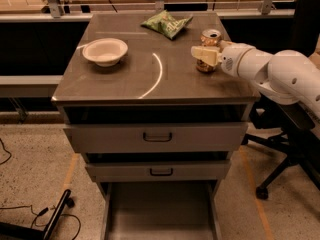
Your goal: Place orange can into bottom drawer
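Observation:
The orange can [211, 35] stands upright on the right side of the cabinet top [150, 44], near its right edge. My gripper [202, 57] reaches in from the right on a white arm and sits at the can's mid-height. It covers the can's middle, so only the silver top and the base show. The bottom drawer [160, 211] is pulled out at the foot of the cabinet, and its flat floor is bare.
A white bowl [105, 51] sits on the left of the top and a green snack bag [166, 23] at the back. Two grey drawer fronts [157, 136] with dark handles sit above the open drawer. An office chair base [285, 169] stands at the right.

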Controlling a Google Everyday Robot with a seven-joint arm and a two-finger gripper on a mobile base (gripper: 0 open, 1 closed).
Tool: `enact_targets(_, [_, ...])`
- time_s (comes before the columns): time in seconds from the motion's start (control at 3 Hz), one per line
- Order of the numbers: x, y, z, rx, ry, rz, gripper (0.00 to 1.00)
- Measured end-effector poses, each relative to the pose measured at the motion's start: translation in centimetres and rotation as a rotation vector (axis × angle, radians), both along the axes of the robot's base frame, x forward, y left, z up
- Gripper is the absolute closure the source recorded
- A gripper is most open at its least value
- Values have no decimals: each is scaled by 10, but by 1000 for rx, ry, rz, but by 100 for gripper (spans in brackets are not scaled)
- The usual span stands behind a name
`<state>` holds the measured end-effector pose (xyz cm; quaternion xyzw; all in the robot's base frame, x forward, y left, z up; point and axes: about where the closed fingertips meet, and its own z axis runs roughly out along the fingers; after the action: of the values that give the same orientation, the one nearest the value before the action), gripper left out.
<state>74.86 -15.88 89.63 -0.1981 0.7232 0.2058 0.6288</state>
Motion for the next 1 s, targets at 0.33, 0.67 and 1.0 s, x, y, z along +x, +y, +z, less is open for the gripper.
enact_targets(0.33, [0, 3, 0, 1, 0, 4, 65])
enact_targets(0.67, [1, 5, 0, 1, 1, 7, 88])
enact_targets(1.0, [1, 8, -1, 1, 1, 11, 100])
